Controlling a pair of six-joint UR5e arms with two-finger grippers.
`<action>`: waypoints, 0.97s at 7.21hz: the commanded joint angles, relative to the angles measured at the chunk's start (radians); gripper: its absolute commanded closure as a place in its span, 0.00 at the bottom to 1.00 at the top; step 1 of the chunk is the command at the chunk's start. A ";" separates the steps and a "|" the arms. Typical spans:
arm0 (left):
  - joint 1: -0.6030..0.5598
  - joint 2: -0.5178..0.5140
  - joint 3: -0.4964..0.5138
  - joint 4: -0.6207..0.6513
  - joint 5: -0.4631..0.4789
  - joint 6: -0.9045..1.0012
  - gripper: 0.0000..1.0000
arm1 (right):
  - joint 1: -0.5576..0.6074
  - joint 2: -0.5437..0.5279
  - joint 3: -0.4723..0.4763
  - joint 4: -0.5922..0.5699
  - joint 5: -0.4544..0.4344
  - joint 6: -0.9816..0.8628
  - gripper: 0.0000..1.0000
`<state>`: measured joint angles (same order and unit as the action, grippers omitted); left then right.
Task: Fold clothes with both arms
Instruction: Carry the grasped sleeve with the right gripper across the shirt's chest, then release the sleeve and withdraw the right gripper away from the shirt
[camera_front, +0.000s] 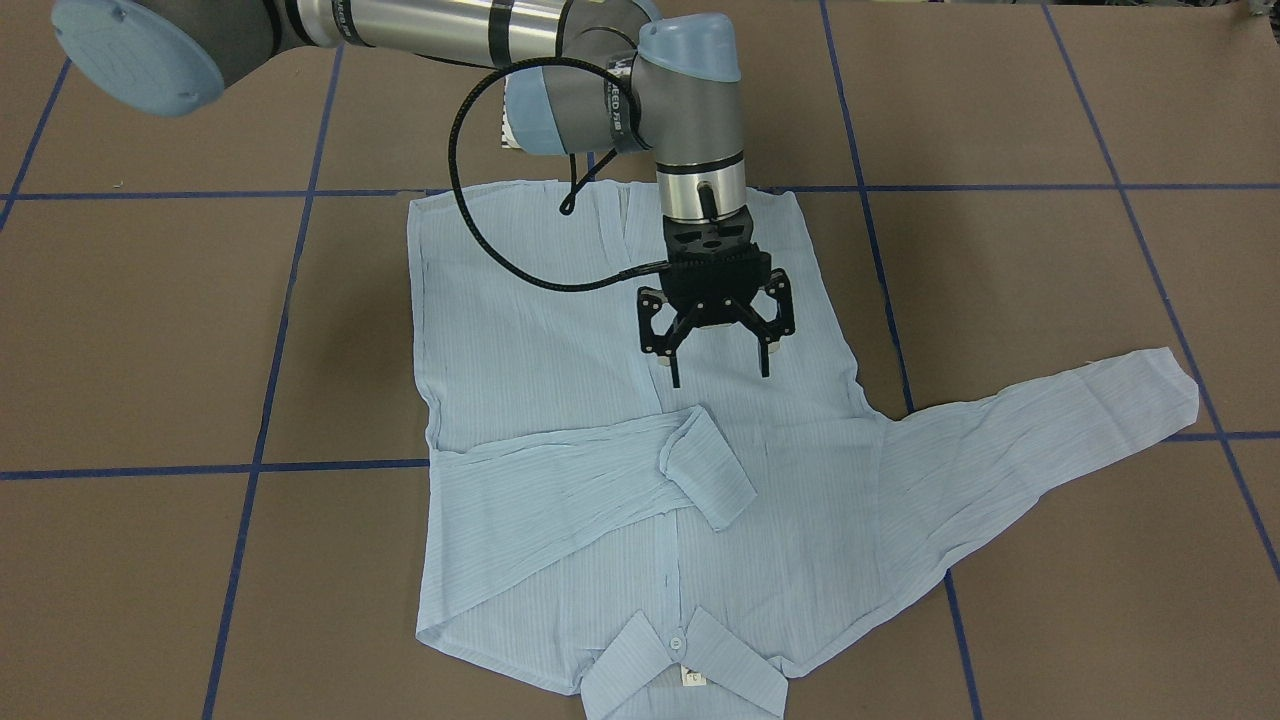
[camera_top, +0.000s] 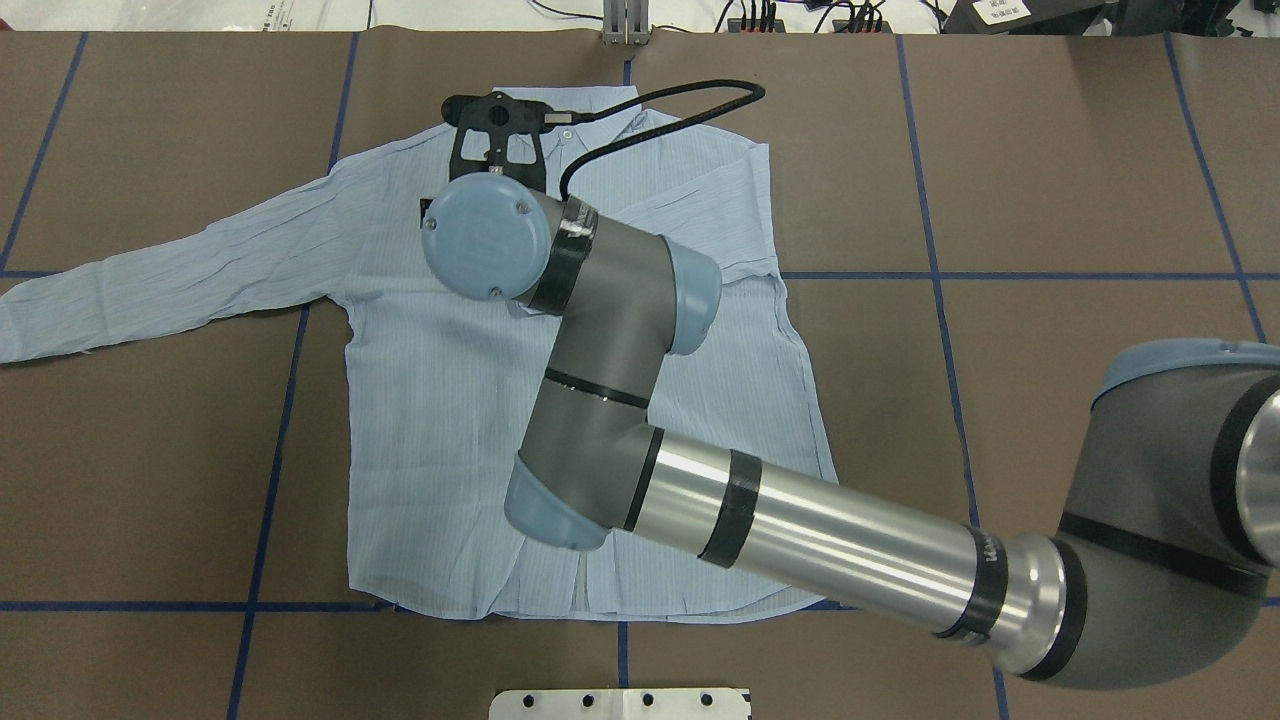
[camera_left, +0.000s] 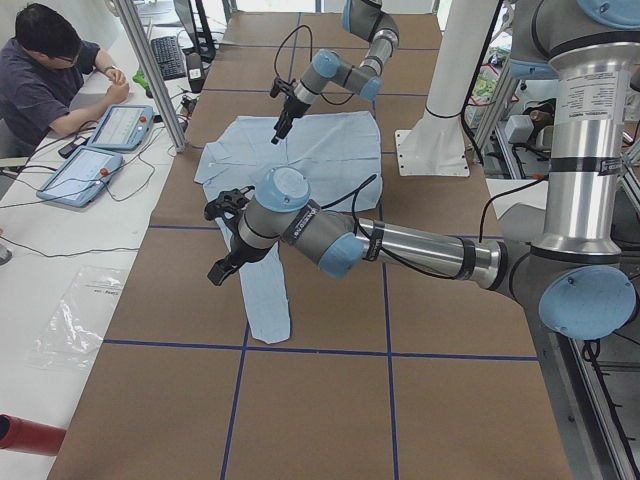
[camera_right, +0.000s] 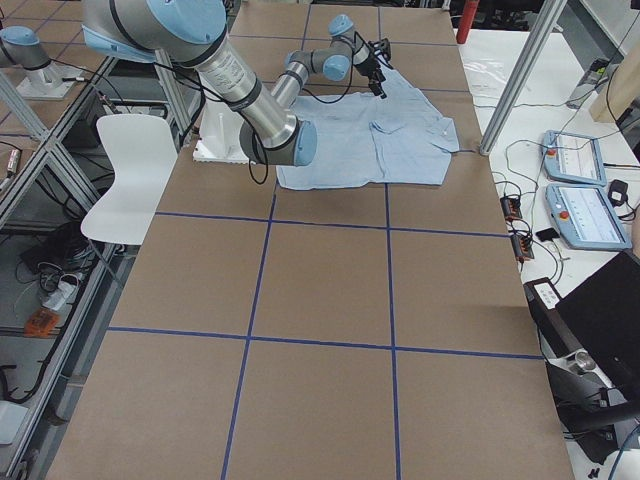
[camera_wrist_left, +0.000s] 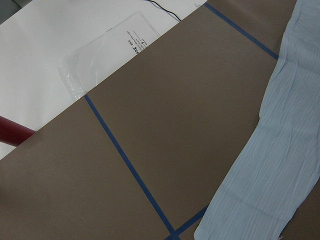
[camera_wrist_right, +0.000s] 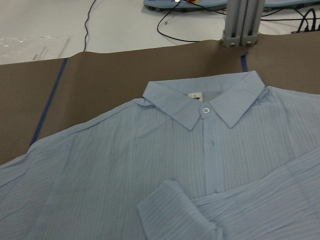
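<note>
Two arms work over a brown table (camera_top: 1000, 150). Nearest the robot lies the hem of the light blue shirt (camera_top: 450, 400), spread flat, with its collar (camera_front: 680, 670) at the far edge. One sleeve (camera_front: 560, 480) is folded across the chest and the other sleeve (camera_top: 150, 280) stretches left. The right gripper (camera_front: 721, 380) hangs over the chest, fingers spread, empty. The left gripper (camera_left: 222, 240) hovers above the outstretched sleeve, open and empty.

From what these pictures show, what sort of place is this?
Probably a robot research lab: a left arm and right arm at a table taped into a blue grid, and a person sitting beside it with control tablets.
</note>
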<state>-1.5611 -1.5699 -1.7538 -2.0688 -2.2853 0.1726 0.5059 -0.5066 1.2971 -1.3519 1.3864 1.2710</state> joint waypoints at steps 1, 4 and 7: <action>0.024 -0.013 0.086 -0.145 0.000 -0.106 0.00 | 0.190 -0.106 0.080 -0.052 0.272 -0.018 0.00; 0.162 -0.013 0.321 -0.550 0.012 -0.464 0.00 | 0.394 -0.326 0.238 -0.053 0.520 -0.241 0.00; 0.288 0.002 0.497 -0.799 0.183 -0.645 0.05 | 0.614 -0.524 0.321 -0.046 0.733 -0.548 0.00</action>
<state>-1.3202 -1.5712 -1.3484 -2.7503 -2.1609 -0.4099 1.0486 -0.9524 1.5822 -1.4014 2.0598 0.8381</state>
